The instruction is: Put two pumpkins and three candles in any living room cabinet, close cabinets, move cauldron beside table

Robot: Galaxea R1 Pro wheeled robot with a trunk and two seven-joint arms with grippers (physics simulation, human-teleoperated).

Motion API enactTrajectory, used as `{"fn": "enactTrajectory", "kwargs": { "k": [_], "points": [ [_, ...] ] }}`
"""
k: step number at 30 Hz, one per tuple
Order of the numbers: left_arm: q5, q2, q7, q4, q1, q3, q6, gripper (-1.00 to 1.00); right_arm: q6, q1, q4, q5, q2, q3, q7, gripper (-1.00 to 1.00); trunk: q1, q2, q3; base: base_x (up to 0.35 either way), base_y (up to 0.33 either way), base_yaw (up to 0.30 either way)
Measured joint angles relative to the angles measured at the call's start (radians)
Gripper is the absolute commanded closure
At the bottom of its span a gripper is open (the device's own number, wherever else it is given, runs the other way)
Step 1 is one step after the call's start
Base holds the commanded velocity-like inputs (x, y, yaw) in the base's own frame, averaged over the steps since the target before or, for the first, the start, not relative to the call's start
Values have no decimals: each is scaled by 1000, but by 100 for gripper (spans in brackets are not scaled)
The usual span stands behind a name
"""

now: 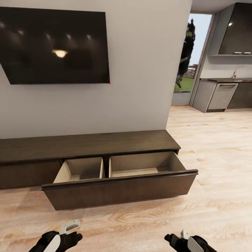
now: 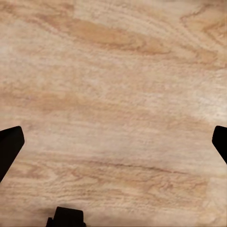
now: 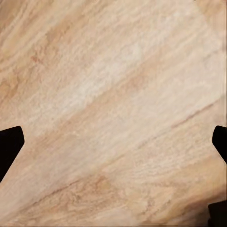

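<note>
Black L gripper (image 2: 113, 142) and R gripper (image 3: 113, 142) hang low over pale wood floor (image 1: 217, 147), fingers spread wide, nothing between. Ahead, dark brown cabinet (image 1: 87, 143) against the wall, its wide drawer (image 1: 119, 190) pulled out, both compartments bare. TV (image 1: 52, 45) above; kitchen units (image 1: 224, 94) far right.

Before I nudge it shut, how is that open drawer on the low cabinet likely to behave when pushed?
The drawer is wide, with one long front panel, so a push near one end may skew it; aim for the middle. Both compartments look empty, so it probably slides lightly. The front has no visible handle, so a flat push from the open left gripper or right gripper seems best.
</note>
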Motion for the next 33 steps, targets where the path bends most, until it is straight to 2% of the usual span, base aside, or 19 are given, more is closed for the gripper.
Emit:
{"fn": "enactTrajectory", "kwargs": {
  "k": [4,6,10,18,22,28,33],
  "points": [
    [-8,-9,1,10,-1,-1,-11,-100,-2,0,-4,0,1,23,-34,-100,-15,28,13,0,0,0],
    [-26,-21,1,46,-5,-1,-36,-100,-4,0,-6,0,1,51,-42,-100,-23,42,19,0,0,0],
    [-46,-34,1,69,-9,0,-51,-100,-4,0,-7,1,3,70,-50,-100,-38,70,31,0,0,0],
    [-49,-39,1,85,-11,0,-54,-100,-10,1,-7,2,5,79,-54,-100,-69,126,56,0,0,0],
    [-51,-40,1,105,-11,1,-54,-100,-38,1,-6,10,7,83,-62,-100,-84,154,69,0,0,0],
    [-52,-40,1,114,-11,2,-63,-100,-60,1,-4,50,31,105,-112,-100,-107,196,88,-31,0,0],
    [-52,-39,2,117,-11,2,-67,-100,-63,1,-3,59,44,108,-137,-100,-126,231,103,-108,0,0]
  ]
}}
